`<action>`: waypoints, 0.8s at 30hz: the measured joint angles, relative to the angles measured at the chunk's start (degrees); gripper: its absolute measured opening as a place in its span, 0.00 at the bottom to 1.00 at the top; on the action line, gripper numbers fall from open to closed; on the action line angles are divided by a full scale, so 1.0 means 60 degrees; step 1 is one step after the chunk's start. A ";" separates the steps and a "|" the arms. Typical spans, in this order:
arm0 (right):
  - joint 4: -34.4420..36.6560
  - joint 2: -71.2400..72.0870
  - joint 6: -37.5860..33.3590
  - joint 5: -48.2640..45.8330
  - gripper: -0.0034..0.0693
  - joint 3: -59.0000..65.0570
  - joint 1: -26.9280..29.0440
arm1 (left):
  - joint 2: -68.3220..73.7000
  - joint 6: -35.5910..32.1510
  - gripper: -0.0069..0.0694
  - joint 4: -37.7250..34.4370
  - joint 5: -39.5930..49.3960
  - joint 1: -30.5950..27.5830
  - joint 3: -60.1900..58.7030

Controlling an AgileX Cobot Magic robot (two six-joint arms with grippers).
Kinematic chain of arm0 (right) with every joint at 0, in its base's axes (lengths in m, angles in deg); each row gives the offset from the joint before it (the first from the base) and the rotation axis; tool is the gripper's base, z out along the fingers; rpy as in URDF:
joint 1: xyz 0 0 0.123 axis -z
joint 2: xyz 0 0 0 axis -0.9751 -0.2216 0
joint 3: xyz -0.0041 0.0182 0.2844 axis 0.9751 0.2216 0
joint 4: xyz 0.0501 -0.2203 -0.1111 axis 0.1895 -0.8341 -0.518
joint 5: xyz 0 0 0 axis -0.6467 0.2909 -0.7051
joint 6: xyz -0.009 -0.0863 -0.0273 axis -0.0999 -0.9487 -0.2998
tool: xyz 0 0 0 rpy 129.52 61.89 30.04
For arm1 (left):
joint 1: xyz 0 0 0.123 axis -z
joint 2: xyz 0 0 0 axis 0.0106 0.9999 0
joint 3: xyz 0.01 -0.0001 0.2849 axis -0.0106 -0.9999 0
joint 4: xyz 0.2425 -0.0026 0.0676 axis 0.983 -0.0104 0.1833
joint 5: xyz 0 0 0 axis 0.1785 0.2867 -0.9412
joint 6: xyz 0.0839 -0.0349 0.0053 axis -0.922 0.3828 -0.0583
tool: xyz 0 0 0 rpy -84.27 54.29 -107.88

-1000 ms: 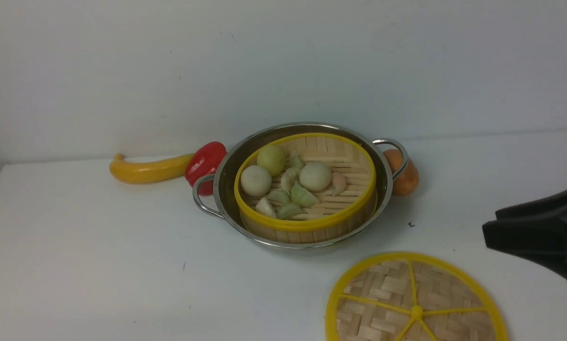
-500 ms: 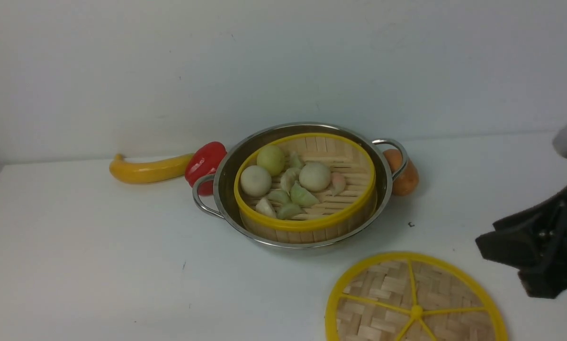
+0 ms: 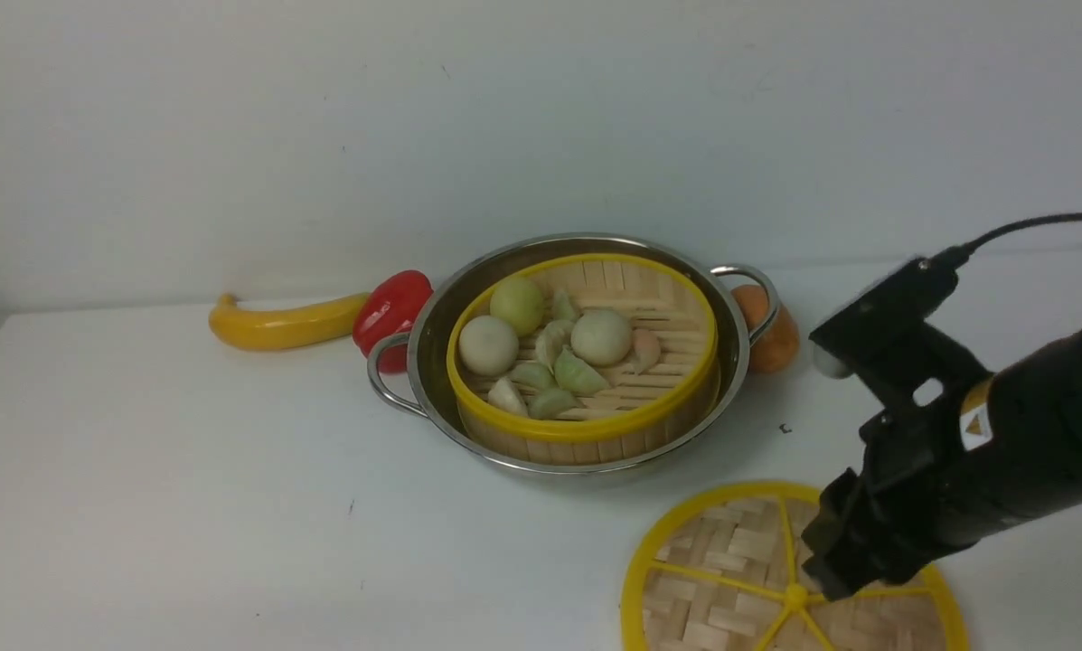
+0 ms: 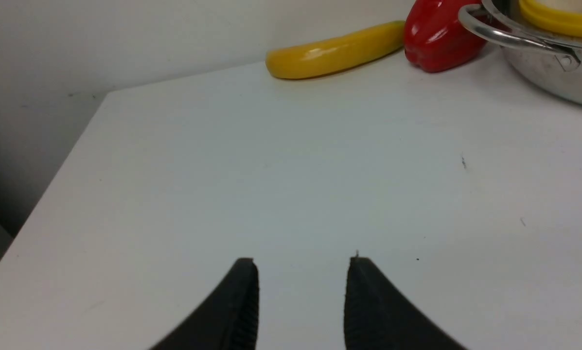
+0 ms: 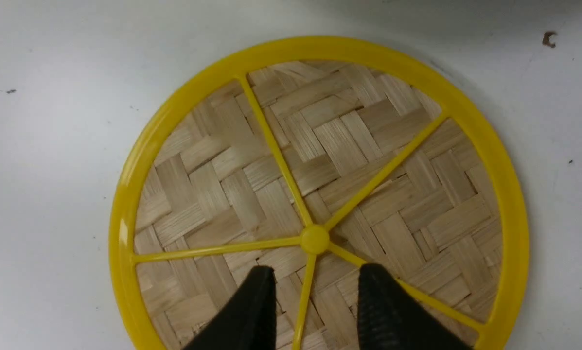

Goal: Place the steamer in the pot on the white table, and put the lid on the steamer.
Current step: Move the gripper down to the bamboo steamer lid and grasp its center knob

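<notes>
The right claw (image 5: 317, 272) hangs with its jaws apart and nothing between them, pointing down at the lid (image 5: 349, 160). The two tips straddle one yellow spoke (image 5: 302, 311), just short of the centre knob (image 5: 315, 238). The tips do not touch the weave yet. The knob therefore lies a little ahead of the claw, along the line of that spoke. The lid is round and has no long axis, so the knob looks like the one clear handhold. A small push forward should centre the jaws on it.

The right arm comes in from the right edge, its forearm sloping down and its wrist pitched steeply towards the bench (image 3: 188, 497). The lid lies flat on the bench at the near right.

Beyond the lid and to its left, the steamer (image 3: 586, 362) sits inside the pot (image 3: 432, 334), uncovered, its buns showing. So the lid is the step left to do.

The left claw (image 4: 303, 265) is also parted and empty, low over bare bench on the pot's near left side. The right arm is plainly nearer.
</notes>
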 joint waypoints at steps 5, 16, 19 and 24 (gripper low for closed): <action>-0.0012 -0.0557 0.0037 0.0079 0.42 0.0000 -0.0007 | 0.0000 0.0000 0.41 0.0000 0.0000 0.0000 0.0000; 0.0494 -0.0966 -0.0018 0.0132 0.54 0.0000 -0.0107 | 0.0000 0.0000 0.41 0.0000 0.0000 0.0000 0.0000; 0.0536 -0.1249 -0.0256 0.0185 0.54 0.0000 -0.0107 | 0.0000 0.0000 0.41 0.0000 0.0000 0.0000 0.0000; 0.0684 -0.1681 -0.0470 0.0492 0.54 0.0000 -0.0107 | 0.0000 0.0000 0.41 0.0000 0.0000 0.0000 0.0000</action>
